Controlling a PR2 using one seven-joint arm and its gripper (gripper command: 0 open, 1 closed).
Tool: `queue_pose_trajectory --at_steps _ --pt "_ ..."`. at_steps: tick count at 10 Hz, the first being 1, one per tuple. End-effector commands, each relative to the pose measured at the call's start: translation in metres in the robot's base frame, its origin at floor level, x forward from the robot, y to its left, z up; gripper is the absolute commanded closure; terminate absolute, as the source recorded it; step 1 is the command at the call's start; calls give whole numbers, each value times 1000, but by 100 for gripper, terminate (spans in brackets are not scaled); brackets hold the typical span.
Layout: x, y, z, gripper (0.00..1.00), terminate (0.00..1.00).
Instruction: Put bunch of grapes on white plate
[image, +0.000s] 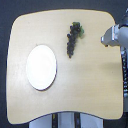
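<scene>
On the wooden counter (95, 75), the white plate (41, 67) lies empty, the bunch of grapes (73, 40) rests well apart, and the end effector (106, 39), its opening unreadable, apparently holds nothing, so reaching and grasping come next.

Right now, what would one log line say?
dark purple bunch of grapes: on table, untouched | round white plate: empty | gripper: right edge, state unclear
</scene>
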Motion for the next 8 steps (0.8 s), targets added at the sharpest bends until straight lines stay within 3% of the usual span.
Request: queue_pose_trajectory --at_steps 1,4,8 --pt "0 0 0 0 0" --pt "11 31 -13 0 0" --pt "62 101 -40 0 0"
